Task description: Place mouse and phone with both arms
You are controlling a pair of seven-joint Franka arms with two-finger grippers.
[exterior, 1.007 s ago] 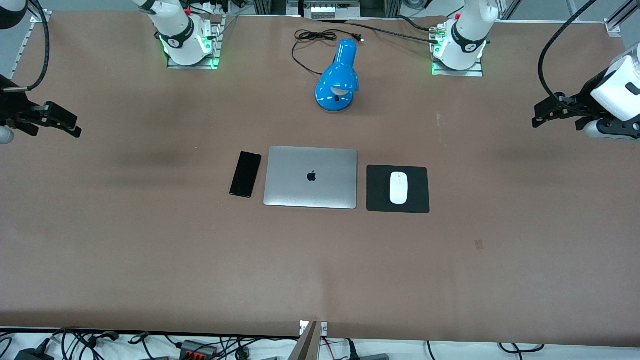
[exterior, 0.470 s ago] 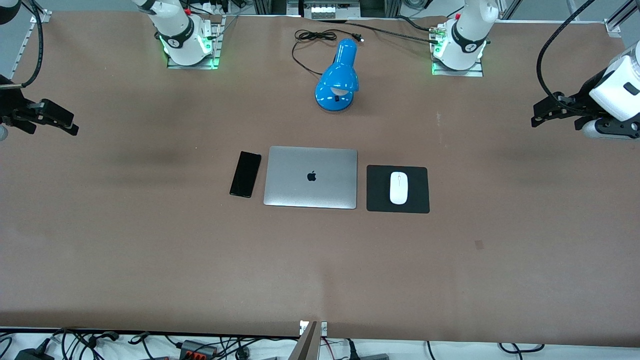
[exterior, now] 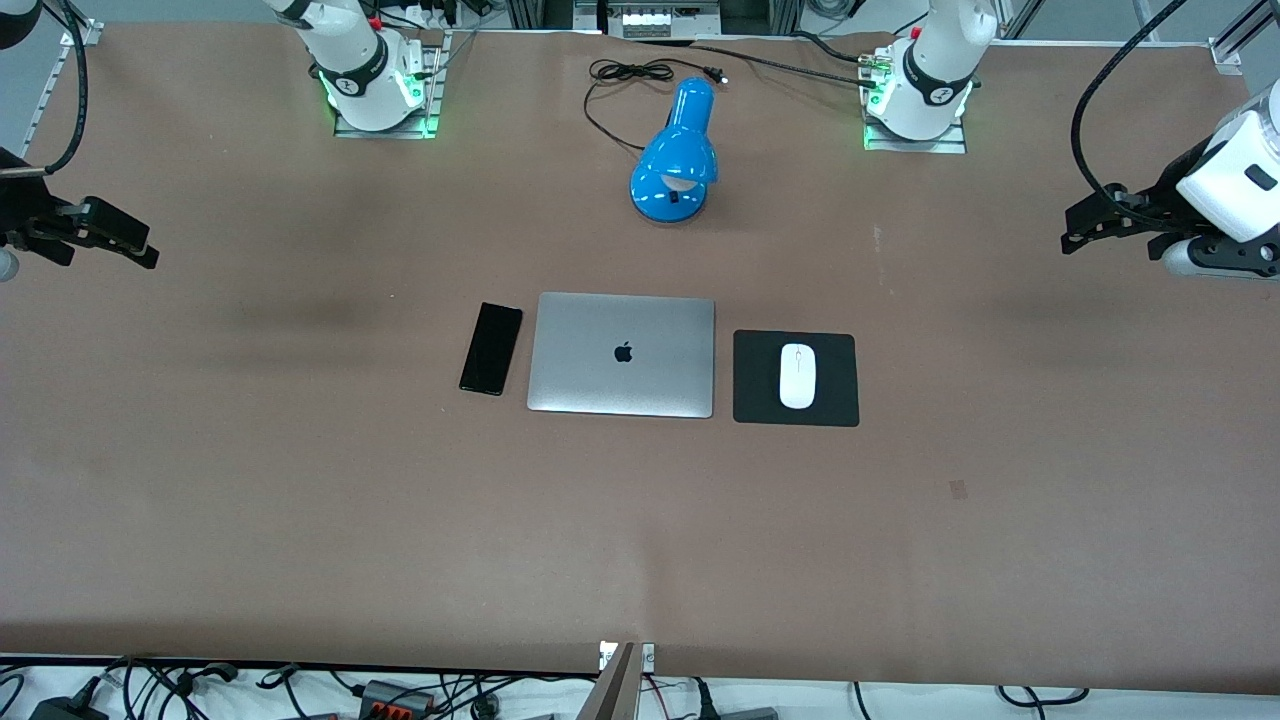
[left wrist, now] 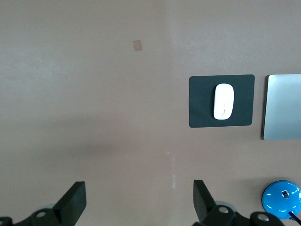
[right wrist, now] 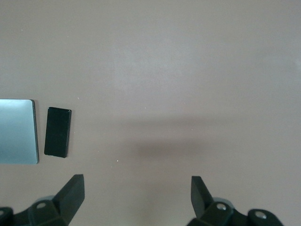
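Note:
The white mouse (exterior: 797, 375) lies on a black square pad (exterior: 795, 379) beside the closed silver laptop (exterior: 622, 354), toward the left arm's end; it also shows in the left wrist view (left wrist: 223, 101). The black phone (exterior: 490, 348) lies on the table beside the laptop, toward the right arm's end, and shows in the right wrist view (right wrist: 58, 131). My left gripper (exterior: 1072, 235) is open and empty, up over bare table at its end (left wrist: 139, 200). My right gripper (exterior: 148, 255) is open and empty, up over bare table at its end (right wrist: 136, 195).
A blue desk lamp (exterior: 677, 152) with a black cord (exterior: 620, 75) lies between the arm bases, farther from the front camera than the laptop. The brown table (exterior: 640, 540) stretches wide around the objects. Cables lie along the table's near edge.
Both grippers have hardly moved. The mouse, phone and laptop have not moved.

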